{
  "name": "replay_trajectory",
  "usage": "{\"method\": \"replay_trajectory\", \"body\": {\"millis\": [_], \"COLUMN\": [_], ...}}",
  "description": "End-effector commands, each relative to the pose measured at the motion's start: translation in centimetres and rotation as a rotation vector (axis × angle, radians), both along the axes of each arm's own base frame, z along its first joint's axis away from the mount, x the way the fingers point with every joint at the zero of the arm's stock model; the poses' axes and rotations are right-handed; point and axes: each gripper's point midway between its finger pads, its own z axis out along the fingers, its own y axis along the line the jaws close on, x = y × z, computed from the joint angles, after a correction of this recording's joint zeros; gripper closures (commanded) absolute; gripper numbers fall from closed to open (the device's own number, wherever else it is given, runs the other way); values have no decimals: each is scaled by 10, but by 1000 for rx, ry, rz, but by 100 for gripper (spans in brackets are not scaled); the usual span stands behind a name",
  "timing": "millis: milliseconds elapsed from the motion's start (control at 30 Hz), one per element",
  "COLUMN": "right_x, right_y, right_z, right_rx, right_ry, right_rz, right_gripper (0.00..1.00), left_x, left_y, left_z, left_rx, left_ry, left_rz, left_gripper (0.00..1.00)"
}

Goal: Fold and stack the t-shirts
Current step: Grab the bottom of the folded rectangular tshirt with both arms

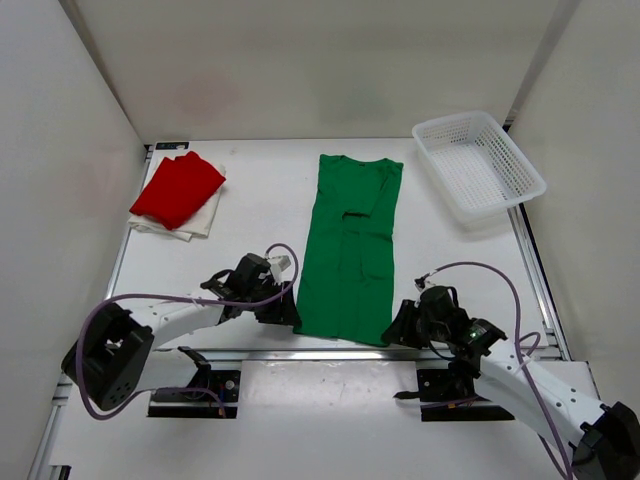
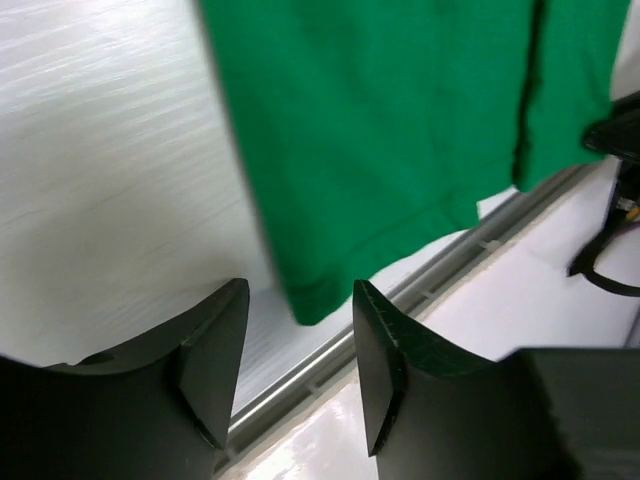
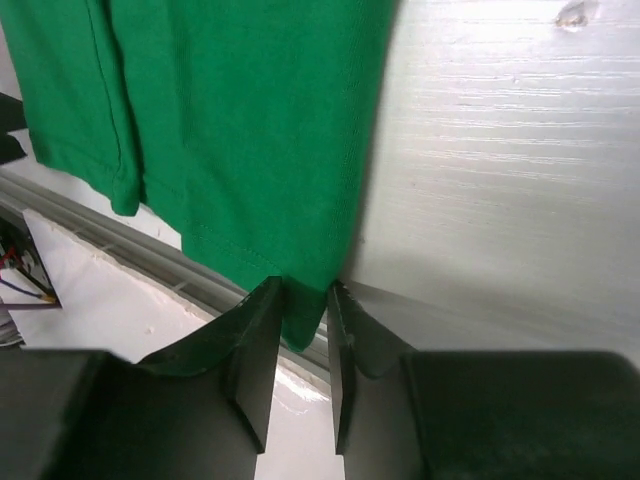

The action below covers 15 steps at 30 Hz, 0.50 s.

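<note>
- Top view: a deep green cloth t-shirt point(image 1: 350, 250) lies flat mid-bench point(image 1: 260, 180). Its sleeves are turned in to make a long strip, collar toward the far edge, hem at the near edge (laid so for a crosswise fold, I judge).
- A bright red cloth t-shirt point(image 1: 178, 188) sits folded on a white cloth t-shirt point(image 1: 205, 222) at the far-left corner, likely the start of the stack. A white mesh plastic basket point(image 1: 519, 150) stands at the far-right corner, well apart.
- The left gripper point(image 1: 285, 310) and right gripper point(image 1: 402, 325) flank the hem's two near corners, placed to lift both together.
- Left wrist view: fingers point(image 2: 215, 360) wide, green hem corner just beyond the tips, not gripped.
- Right wrist view: fingers point(image 3: 255, 360) narrow, hem corner in the gap. Cannot tell whether they bite.
- Writing: no brand or label readable in any view.
</note>
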Motion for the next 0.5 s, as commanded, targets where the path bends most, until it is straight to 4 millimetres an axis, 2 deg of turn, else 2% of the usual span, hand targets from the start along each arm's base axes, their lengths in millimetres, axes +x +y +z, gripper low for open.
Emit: {"method": "replay_trajectory", "body": {"millis": [0, 67, 133, 200, 233, 267, 300, 333, 367, 400, 467], "right_x": [-2, 2, 0, -1, -2, -6, -10, -13, -18, -30, -37], "right_y": [-7, -8, -7, -3, 1, 3, 7, 8, 15, 17, 23], "right_z": [-7, -2, -1, 0, 2, 1, 5, 7, 17, 19, 38], "right_rx": [-29, -31, -14, 15, 31, 32, 36, 27, 38, 25, 29], "right_ry": [37, 16, 20, 13, 15, 21, 21, 35, 26, 50, 34], "right_rz": [-48, -53, -50, -34, -25, -6, 13, 16, 49, 75, 85], "right_gripper": [77, 80, 92, 100, 100, 100, 100, 100, 100, 100, 100], "left_x": [-13, -17, -21, -24, -28, -31, -31, -36, -40, -43, -50], "left_y": [-9, -13, -16, -17, -17, -15, -13, -8, -2, 1, 12], "left_z": [-6, -8, -9, -9, -10, -9, -8, -7, -2, 1, 15], "left_rx": [-24, -35, -33, -38, -43, -42, -40, -38, -31, -28, -26], "left_ry": [42, 62, 76, 94, 111, 117, 117, 133, 146, 146, 141], "left_rz": [-26, -35, -56, -67, -75, -82, -86, -86, -82, -87, -52], "left_gripper": [42, 44, 51, 69, 75, 89, 98, 100, 100, 100, 100]}}
